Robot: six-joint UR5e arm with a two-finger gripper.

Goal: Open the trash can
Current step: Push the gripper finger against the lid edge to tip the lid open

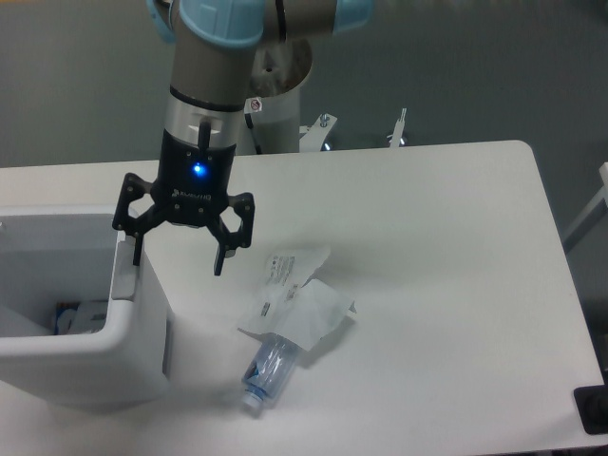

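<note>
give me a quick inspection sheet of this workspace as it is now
surface: white table, mostly bare on its right half
job's things: trash can at the left edge, lid not seen over the opening, items visible inside
clutter: clear plastic bottle lying on its side, crumpled paper wrappers over its upper end
grippers: gripper with jaws open, one finger at the grey latch strip
cables: nothing seen
surroundings: grey floor, robot base behind the table, metal clamps at the far edge

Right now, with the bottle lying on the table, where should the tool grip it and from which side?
Grip the bottle from above, across its clear body near the cap end. It lies flat, cap toward the table's front edge, and its upper half is tucked under the wrapper, so only the lower part is free.
</note>
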